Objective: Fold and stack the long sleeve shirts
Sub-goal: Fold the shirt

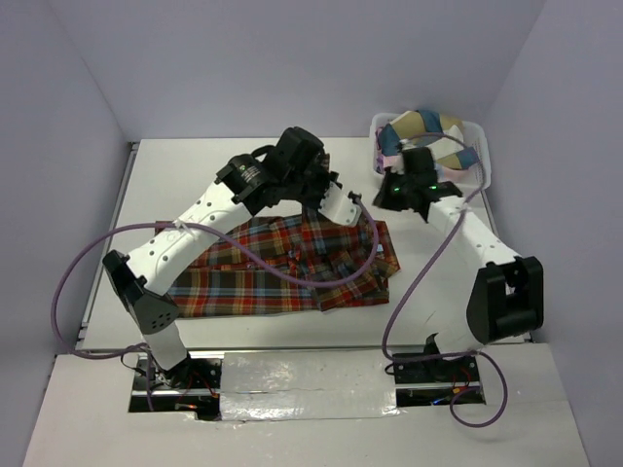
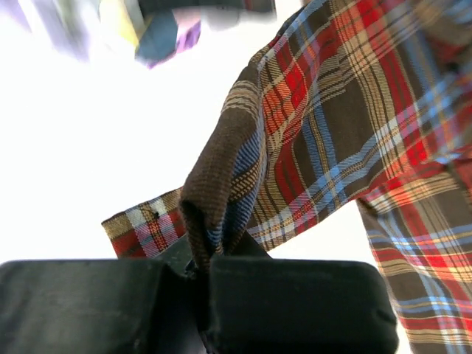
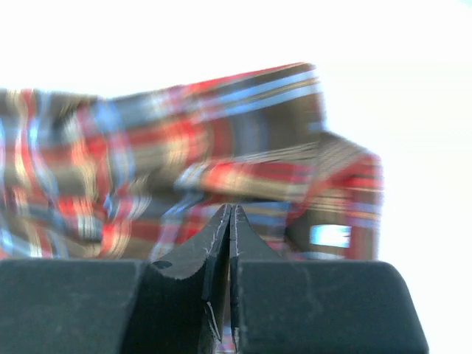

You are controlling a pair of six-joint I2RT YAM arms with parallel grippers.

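Bare table [image 1: 185, 175] lay open to the left of the left gripper [image 2: 200, 267]. The basket [image 1: 484, 156] sat close behind the right gripper [image 3: 230, 215], in the far right corner. The left jaws were pinched tight on a raised fold at the back edge of the shirt [image 1: 282, 268]. The right jaws were pressed together, holding nothing, with the shirt ahead of them. The shirt lay spread below the left jaws, its long axis running left to right; which way the collar pointed could not be told.

No lettering, label, brand name, number or sign can be read anywhere in the three views.
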